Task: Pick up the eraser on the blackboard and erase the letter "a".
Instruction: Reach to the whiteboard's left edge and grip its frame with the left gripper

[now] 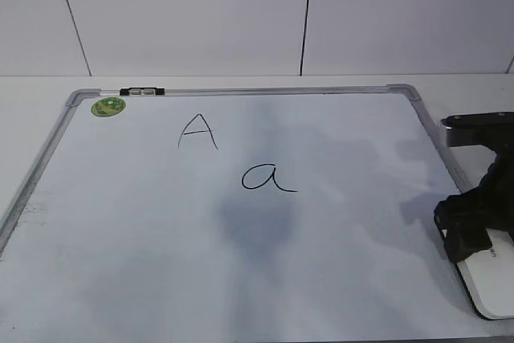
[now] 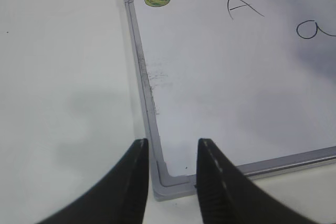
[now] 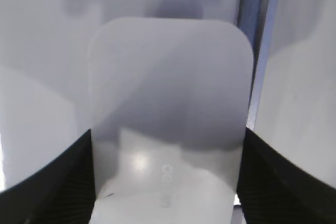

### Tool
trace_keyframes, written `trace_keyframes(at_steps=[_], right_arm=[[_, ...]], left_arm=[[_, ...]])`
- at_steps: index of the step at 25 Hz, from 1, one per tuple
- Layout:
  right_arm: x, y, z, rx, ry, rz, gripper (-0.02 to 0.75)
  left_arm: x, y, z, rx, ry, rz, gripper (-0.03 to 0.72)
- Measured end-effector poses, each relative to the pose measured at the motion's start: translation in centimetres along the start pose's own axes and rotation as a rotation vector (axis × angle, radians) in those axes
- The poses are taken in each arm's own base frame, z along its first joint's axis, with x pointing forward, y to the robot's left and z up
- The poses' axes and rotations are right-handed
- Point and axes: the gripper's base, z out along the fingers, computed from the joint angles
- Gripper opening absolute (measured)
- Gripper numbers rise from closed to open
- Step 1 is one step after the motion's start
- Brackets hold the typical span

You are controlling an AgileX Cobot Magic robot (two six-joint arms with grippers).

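Right tool (image 1: 470, 226) straddles the eraser (image 1: 491, 277) at lower right of the blackboard (image 1: 337, 271), fingers at both flanks; contact cannot be confirmed. Left tool (image 2: 170, 174) idles, narrowly parted. Recommend centred closure before lifting toward the letter "a" (image 1: 267, 177)

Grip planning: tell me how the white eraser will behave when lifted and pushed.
The eraser looks like a rigid, smooth plastic block, so it probably won't flex but might slip between the right gripper's fingers. Its flat, low shape suggests it will slide across the blackboard rather than roll or tip.
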Motion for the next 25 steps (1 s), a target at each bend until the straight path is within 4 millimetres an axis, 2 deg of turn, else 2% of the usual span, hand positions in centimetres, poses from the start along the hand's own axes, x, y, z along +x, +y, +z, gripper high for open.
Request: trace_keyframes(at_steps=[8, 19, 25], right_arm=[[0.5, -0.1, -1.2, 0.002, -0.007, 0.001, 0.540], [2.9, -0.5, -6.4, -0.005, -0.110, 0.009, 0.540], [4.2, -0.7, -7.6, -0.002, -0.083, 0.012, 0.540]], left_arm=[[0.0, 0.0, 0.0, 0.000, 0.000, 0.000, 0.235], [0.0, 0.0, 0.0, 0.000, 0.000, 0.000, 0.235], [0.0, 0.0, 0.0, 0.000, 0.000, 0.000, 0.235]])
